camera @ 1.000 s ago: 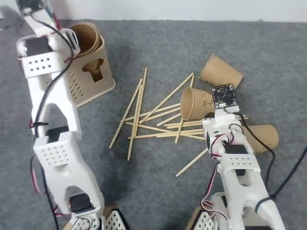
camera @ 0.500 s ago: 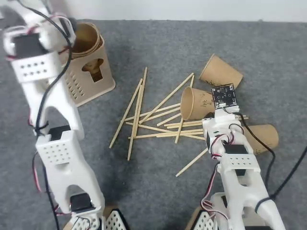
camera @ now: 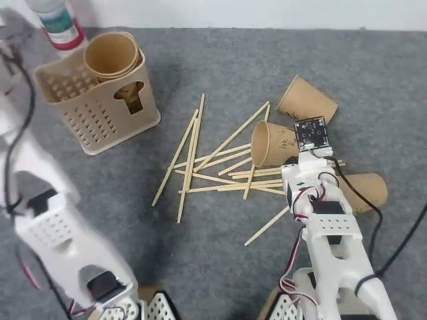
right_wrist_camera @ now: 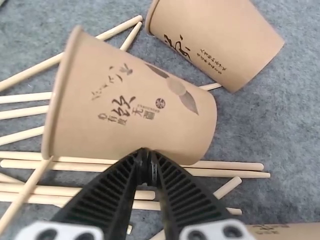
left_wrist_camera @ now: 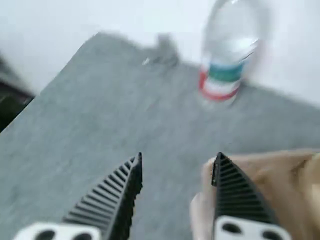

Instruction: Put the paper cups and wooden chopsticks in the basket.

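The grey mat (camera: 220, 73) carries everything. The left arm (camera: 53, 233) stands on the near side of the basket (camera: 100, 123), and the right arm (camera: 330, 233) is well apart from it. The basket is in the far left corner, with a bottle (camera: 60, 23) just behind it. Stacked cups (camera: 110, 57) already sit inside the basket.

I judge the task barely begun. Three cups (camera: 277, 143) lie on their sides well away from the basket. The chopsticks (camera: 213, 163) are scattered between them and the basket, none inside as far as I can see.

The left gripper (left_wrist_camera: 179, 165) is partly open and empty, beside the basket's blurred rim. The right gripper (right_wrist_camera: 146, 157) has its fingers pressed together at the base of one fallen cup. Whether it pinches that base is hard to tell. How many cups are stacked is hidden.
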Available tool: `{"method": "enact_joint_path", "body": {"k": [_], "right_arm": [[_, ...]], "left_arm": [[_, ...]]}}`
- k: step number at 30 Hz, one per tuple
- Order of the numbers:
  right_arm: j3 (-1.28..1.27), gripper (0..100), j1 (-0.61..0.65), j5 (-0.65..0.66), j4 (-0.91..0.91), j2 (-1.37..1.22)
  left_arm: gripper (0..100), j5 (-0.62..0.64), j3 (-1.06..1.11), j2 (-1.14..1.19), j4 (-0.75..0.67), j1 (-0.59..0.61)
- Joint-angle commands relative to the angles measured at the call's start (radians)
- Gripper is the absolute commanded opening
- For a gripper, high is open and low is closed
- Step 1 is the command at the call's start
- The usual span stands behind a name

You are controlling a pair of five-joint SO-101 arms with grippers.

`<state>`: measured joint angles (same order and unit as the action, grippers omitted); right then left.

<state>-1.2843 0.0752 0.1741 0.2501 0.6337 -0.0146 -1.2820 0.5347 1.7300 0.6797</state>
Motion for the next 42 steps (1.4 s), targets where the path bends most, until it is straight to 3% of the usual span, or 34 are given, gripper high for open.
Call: {"method": "enact_joint_path", "body": {"k": [1,10,21,28,34,37,42], "right_arm": [[0.008,0.9,0.010,0.011,-0.021,0.021],[0.008,0.9,0.010,0.011,-0.018,0.021],[0.003,0.9,0.004,0.011,-0.012,0.024],[-0.008,0.9,-0.001,0.012,0.104,0.151],[-0.008,0.9,-0.074,0.012,0.309,0.484],[-0.006,0.9,-0.133,0.043,0.427,0.667],[-0.006,1.4,-0.174,0.203,0.653,0.900]], "left_arm": [[22,-0.084,0.249,-0.181,0.029,0.032],[23,-0.203,1.107,-0.839,-0.002,-0.017],[23,-0.198,2.064,-1.347,-0.470,-0.054],[23,-0.187,2.413,-1.491,-0.830,-0.074],[23,-0.043,2.635,-1.491,-1.077,-0.183],[23,-0.028,2.672,-1.498,-1.111,-0.206],[23,-0.023,2.680,-1.493,-1.106,-0.206]]}}
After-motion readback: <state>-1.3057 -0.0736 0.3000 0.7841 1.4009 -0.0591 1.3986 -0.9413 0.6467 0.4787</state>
